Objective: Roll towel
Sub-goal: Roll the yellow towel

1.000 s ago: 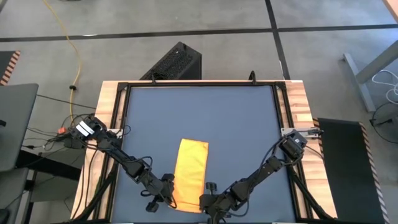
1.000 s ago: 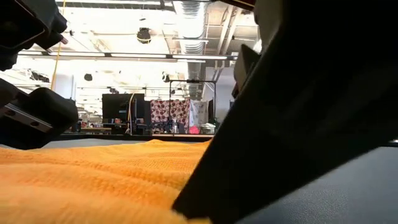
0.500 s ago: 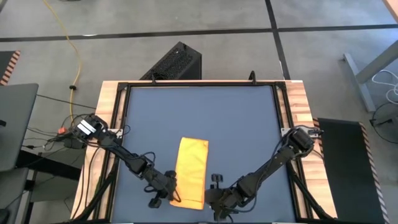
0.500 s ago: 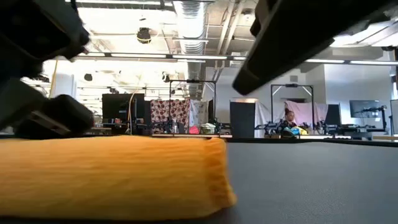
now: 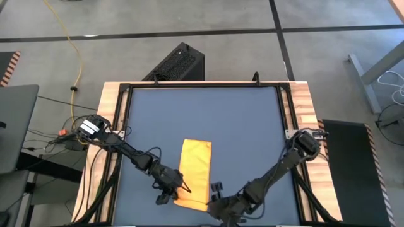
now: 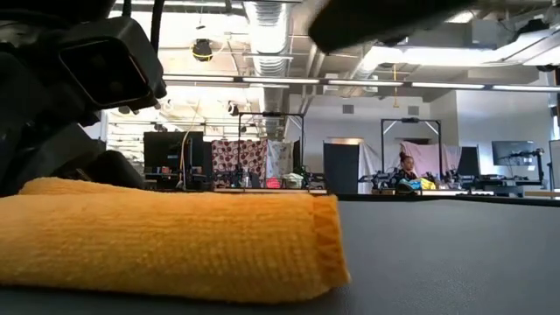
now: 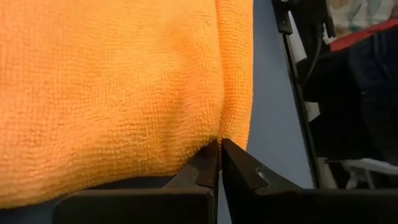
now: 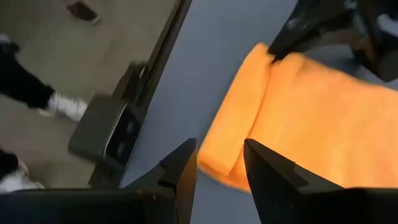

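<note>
Towel (image 5: pixel 194 174) lies as a narrow yellow-orange strip on the dark table (image 5: pixel 240 120), toward the near edge, with both grippers down at its near end. From table height its near end looks doubled over, a thick soft fold with a rounded stitched edge.

Left gripper (image 5: pixel 175 192) sits at the strip's near left corner; its 2 fingers (image 7: pixel 211 167) are pressed tight together, tips pinching the hemmed edge of the cloth where the top layer folds over.

Right gripper (image 5: pixel 216 192) hangs just beside the near right corner, clear of the cloth. Its 2 fingers (image 8: pixel 180 163) stand apart with a plain gap between them and nothing in it; past them the towel's folded end shows, and the left gripper's dark tip touches the cloth farther off.

A black box (image 5: pixel 177 63) stands on the floor beyond the table's far edge. No containers on the table.
</note>
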`<action>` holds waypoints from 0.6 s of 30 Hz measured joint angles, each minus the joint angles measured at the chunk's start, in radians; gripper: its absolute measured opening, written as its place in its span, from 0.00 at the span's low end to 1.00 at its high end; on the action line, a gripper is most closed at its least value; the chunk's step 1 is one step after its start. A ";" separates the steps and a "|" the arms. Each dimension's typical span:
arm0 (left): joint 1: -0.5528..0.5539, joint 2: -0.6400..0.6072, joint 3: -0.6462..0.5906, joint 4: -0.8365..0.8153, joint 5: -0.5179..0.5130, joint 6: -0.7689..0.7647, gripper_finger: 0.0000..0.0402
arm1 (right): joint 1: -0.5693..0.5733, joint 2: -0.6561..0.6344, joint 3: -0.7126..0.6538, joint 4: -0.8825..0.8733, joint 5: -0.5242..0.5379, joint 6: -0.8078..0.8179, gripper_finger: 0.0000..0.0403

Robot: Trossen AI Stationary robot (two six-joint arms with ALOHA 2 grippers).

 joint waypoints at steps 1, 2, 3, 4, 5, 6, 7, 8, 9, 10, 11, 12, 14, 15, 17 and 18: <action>0.000 0.000 0.000 0.000 0.000 -0.006 0.00 | 0.007 0.000 -0.007 -0.002 0.005 -0.005 0.39; 0.000 0.000 0.000 0.000 0.002 -0.010 0.00 | 0.010 0.000 -0.020 0.004 0.009 -0.012 0.39; 0.000 0.000 0.000 0.001 0.003 -0.019 0.00 | 0.011 0.000 -0.037 0.017 0.009 -0.019 0.39; 0.000 0.000 0.000 0.001 0.003 -0.028 0.00 | 0.011 0.000 -0.055 0.041 0.010 -0.027 0.39; 0.000 0.000 0.000 0.001 0.003 -0.031 0.00 | 0.011 0.000 -0.078 0.074 0.010 -0.032 0.39; 0.000 0.000 0.000 0.001 0.004 -0.032 0.00 | 0.014 0.001 -0.098 0.109 0.010 -0.046 0.39; 0.000 0.000 0.000 0.001 0.006 -0.033 0.00 | 0.016 0.001 -0.115 0.146 0.012 -0.066 0.39; 0.000 0.000 0.000 0.001 0.007 -0.034 0.00 | 0.016 0.001 -0.131 0.190 0.018 -0.089 0.40; 0.000 0.000 0.000 0.001 0.007 -0.036 0.00 | 0.016 0.001 -0.141 0.227 0.024 -0.114 0.40; 0.000 0.000 0.000 0.001 0.008 -0.037 0.00 | 0.018 0.001 -0.147 0.258 0.025 -0.131 0.40; 0.000 0.000 0.001 0.000 0.008 -0.038 0.00 | 0.019 0.001 -0.147 0.266 0.024 -0.135 0.40; 0.000 0.000 0.001 0.000 0.009 -0.039 0.00 | 0.019 0.010 -0.146 0.271 0.021 -0.136 0.40; 0.000 0.000 0.001 0.000 0.011 -0.040 0.00 | 0.020 0.047 -0.144 0.309 -0.001 -0.134 0.40; 0.000 0.000 0.001 0.000 0.012 -0.040 0.00 | 0.025 0.069 -0.144 0.316 -0.014 -0.136 0.40; 0.002 0.000 0.001 -0.004 0.016 -0.041 0.00 | 0.032 0.125 -0.128 0.344 -0.018 -0.137 0.40; 0.002 0.000 0.001 -0.004 0.019 -0.042 0.00 | 0.036 0.143 -0.112 0.344 0.012 -0.140 0.40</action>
